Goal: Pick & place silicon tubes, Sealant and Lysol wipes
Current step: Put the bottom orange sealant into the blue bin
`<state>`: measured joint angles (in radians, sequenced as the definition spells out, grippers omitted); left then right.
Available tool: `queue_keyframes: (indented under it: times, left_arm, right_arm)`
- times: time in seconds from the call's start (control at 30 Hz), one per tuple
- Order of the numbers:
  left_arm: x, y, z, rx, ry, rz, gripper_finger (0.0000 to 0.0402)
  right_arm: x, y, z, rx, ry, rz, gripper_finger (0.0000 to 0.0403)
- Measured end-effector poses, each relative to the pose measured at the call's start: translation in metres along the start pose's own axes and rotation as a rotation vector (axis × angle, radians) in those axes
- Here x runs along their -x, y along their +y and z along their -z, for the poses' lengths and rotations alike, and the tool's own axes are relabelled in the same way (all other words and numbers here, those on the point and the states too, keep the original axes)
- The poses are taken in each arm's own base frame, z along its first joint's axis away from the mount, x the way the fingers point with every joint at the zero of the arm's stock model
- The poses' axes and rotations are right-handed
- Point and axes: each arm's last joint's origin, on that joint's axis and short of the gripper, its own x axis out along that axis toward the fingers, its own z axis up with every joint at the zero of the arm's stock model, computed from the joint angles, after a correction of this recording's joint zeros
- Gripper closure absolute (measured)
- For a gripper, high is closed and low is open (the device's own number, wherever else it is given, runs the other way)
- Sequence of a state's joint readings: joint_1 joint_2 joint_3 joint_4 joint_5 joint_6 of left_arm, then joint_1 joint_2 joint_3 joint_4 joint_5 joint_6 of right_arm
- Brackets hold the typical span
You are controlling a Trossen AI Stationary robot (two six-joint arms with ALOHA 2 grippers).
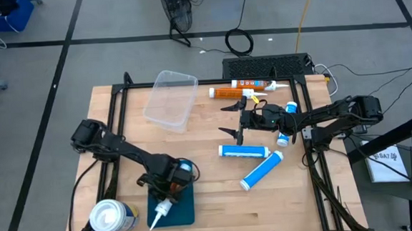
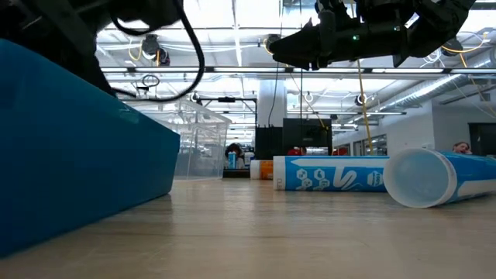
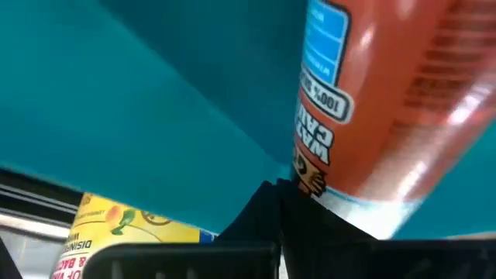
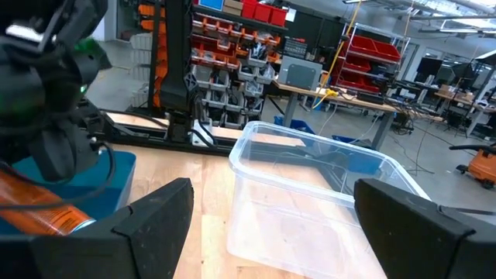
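My left gripper is over a teal bin near the table's front edge, shut beside an orange sealant tube. The tube's white nozzle points toward the near left. The Lysol wipes canister stands upright beside the bin, and its yellow label shows in the left wrist view. My right gripper hangs open and empty above the table, right of centre, facing a clear plastic container. Three blue tubes lie on the table on their sides. My left gripper does not hold the orange tube: its two fingers, which come from above, are shut together beside the tube. The tube slants over the teal bin with its nozzle end highest. The gripper hides whether the tube rests on the bin.
Two orange tubes lie at the far edge, right of the clear container. A black frame borders the table. Bare wood lies in the middle and at the near right.
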<state>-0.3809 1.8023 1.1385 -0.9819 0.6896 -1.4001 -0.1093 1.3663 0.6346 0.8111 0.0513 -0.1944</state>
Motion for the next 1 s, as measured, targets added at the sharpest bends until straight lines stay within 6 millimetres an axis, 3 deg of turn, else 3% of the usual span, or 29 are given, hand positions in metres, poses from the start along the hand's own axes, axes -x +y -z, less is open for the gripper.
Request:
queue_keyframes:
  times: [0.17, 0.5, 0.73, 0.83, 1.0]
  left_arm:
    - [-0.004, -0.011, -0.002, -0.094, 0.08, 0.084, 0.0401]
    - [0.012, -0.048, 0.004, -0.476, -0.001, 0.434, 0.0398]
    - [0.02, -0.059, 0.009, -0.643, -0.053, 0.549, 0.0397]
    - [0.019, -0.058, 0.016, -0.622, -0.022, 0.529, 0.0399]
    - [0.017, -0.047, 0.028, -0.434, -0.006, 0.434, 0.04]
  right_arm:
    - [0.0, 0.0, 0.0, 0.0, 0.0, 0.0, 0.0071]
    - [0.0, 0.0, 0.0, -0.019, -0.005, 0.001, 0.0071]
    - [0.0, 0.0, 0.0, -0.019, -0.004, 0.001, 0.0071]
    - [0.0, 0.0, 0.0, -0.019, -0.003, 0.001, 0.0071]
    - [0.0, 0.0, 0.0, -0.018, -0.004, 0.0, 0.0071]
